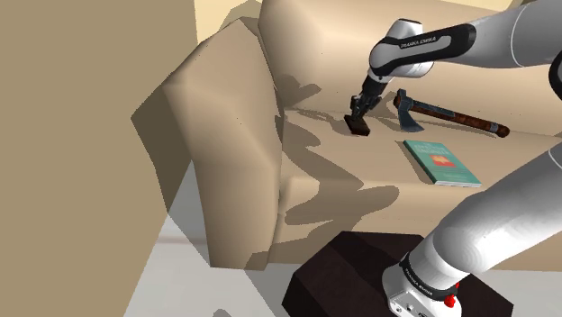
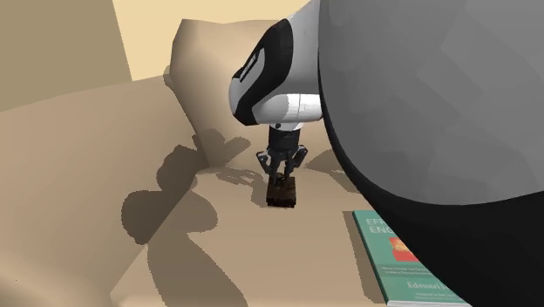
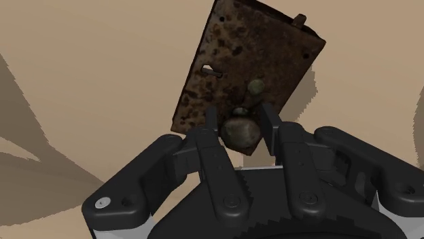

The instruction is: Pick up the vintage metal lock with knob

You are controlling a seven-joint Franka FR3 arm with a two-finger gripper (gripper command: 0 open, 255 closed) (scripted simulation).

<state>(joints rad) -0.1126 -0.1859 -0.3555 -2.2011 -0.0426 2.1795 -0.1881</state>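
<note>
Rusty brown lock lies flat on the tan sofa seat, gripper pinching its knob (both fingers look seated); lift straight up, slowly, so the plate doesn't swing loose.

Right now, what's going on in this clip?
The white arm has its black gripper down on a rusty lock plate lying flat on the beige sofa seat. Its fingers press on either side of the lock's round knob, so the grasp looks made, but the plate is not yet lifted. An axe and a teal book lie farther along the seat, untouched.
</note>
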